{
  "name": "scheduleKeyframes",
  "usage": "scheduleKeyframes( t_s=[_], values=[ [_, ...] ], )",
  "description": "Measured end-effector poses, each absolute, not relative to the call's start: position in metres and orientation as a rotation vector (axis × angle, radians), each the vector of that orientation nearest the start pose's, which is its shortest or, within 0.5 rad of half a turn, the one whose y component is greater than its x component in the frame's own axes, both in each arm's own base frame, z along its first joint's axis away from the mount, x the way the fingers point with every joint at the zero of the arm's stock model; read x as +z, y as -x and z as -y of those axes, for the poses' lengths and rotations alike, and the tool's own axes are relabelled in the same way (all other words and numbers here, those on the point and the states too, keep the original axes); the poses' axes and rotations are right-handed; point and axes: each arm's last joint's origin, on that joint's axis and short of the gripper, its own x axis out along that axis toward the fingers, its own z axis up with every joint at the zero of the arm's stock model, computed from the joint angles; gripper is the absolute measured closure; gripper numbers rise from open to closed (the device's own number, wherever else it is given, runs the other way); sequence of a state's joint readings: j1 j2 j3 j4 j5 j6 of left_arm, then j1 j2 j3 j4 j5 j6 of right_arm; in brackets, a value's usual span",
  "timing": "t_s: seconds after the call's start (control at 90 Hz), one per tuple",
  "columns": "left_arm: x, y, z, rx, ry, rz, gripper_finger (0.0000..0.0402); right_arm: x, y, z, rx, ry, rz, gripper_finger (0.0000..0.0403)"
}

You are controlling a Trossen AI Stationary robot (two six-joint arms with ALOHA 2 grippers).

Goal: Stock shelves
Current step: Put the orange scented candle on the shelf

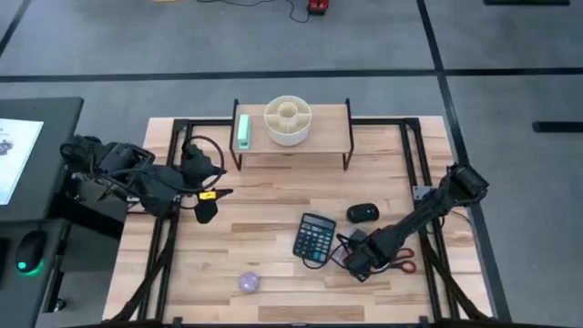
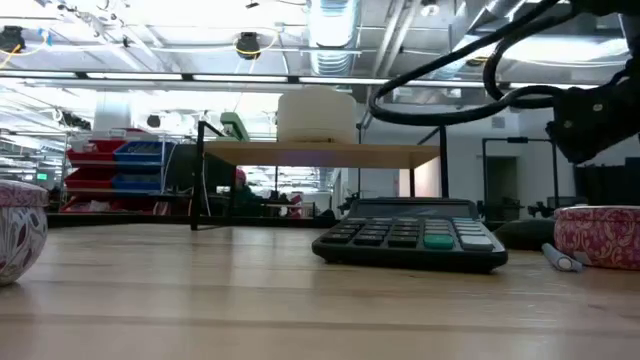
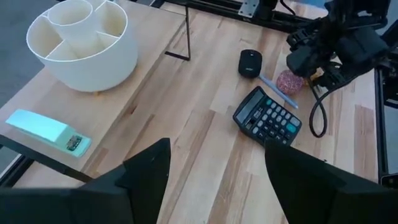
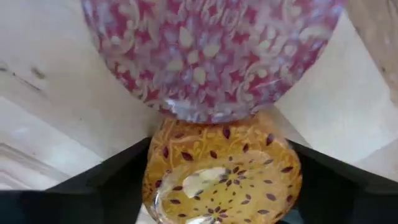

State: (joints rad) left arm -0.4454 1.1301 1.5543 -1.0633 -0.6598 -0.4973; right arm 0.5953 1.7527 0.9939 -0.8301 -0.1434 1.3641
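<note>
Right hand [image 4: 221, 180] gripping yellow tin, shelves [image 1: 291, 138] long axis left-right

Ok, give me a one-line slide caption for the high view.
Left gripper hovers open below the shelf holding a divided organizer and green stapler; right gripper works low beside the calculator.
</note>
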Motion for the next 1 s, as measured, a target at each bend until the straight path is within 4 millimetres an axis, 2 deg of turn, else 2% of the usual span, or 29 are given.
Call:
scheduleKeyframes(
  t_s=[0.144, 0.211, 0.333, 0.467, 0.744, 0.856, 1.0],
  values=[
    [0.444, -0.169, 0.061, 0.335, 0.147, -0.475, 0.0164, 0.147, -0.23, -0.163, -0.523, -0.7, -1.689, 0.0126],
    [0.444, -0.169, 0.061, 0.334, 0.147, -0.475, 0.0164, 0.161, -0.228, -0.161, -0.517, -0.711, -1.707, 0.0126],
    [0.444, -0.169, 0.061, 0.335, 0.147, -0.475, 0.0164, 0.2, -0.228, -0.152, -0.48, -0.737, -1.683, 0.0126],
    [0.445, -0.169, 0.061, 0.331, 0.145, -0.467, 0.0164, 0.25, -0.232, -0.132, -0.439, -0.795, -1.604, 0.0126],
    [0.445, -0.17, 0.061, 0.329, 0.141, -0.465, 0.0164, 0.342, -0.266, -0.068, -0.408, -0.812, -1.257, 0.0126],
    [0.445, -0.17, 0.061, 0.33, 0.142, -0.464, 0.0164, 0.369, -0.281, -0.037, -0.418, -0.786, -1.137, 0.0126],
    [0.445, -0.17, 0.061, 0.329, 0.142, -0.464, 0.0164, 0.391, -0.294, 0.005, -0.436, -0.725, -1.064, 0.0126]
  ],
)
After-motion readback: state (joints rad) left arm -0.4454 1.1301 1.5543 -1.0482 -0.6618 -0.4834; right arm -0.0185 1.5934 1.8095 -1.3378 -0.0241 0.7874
